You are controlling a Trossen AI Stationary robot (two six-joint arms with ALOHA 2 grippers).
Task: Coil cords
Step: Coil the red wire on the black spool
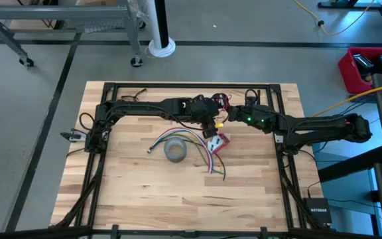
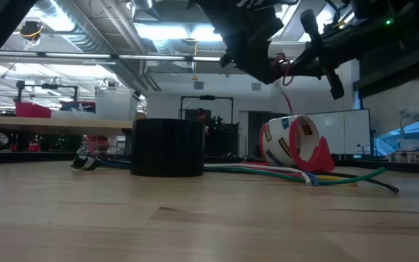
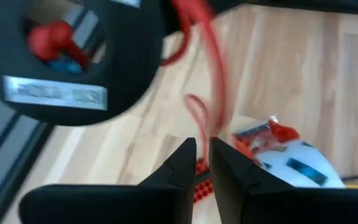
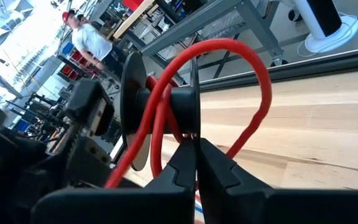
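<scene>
right wrist view: red wire [image 4: 253, 87] above right tool [image 4: 196, 163]

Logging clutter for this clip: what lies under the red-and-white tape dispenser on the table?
Colored cords run under and past the tape dispenser: white, green, red, yellow. Their ends behind the grey tape roll are partly hidden.

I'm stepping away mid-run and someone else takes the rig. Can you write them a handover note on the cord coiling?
Left pincer: above table centre, fingers nearly shut, apparently pinching the red wire.
Right pincer: facing it, shut on a flange of the black spool.
Done: one or two loose turns of red wire on the spool.
Left: the rest of the red wire hangs unwound. The loose coloured wires lie uncoiled on the table, between the grey tape roll and the red tape dispenser.
</scene>
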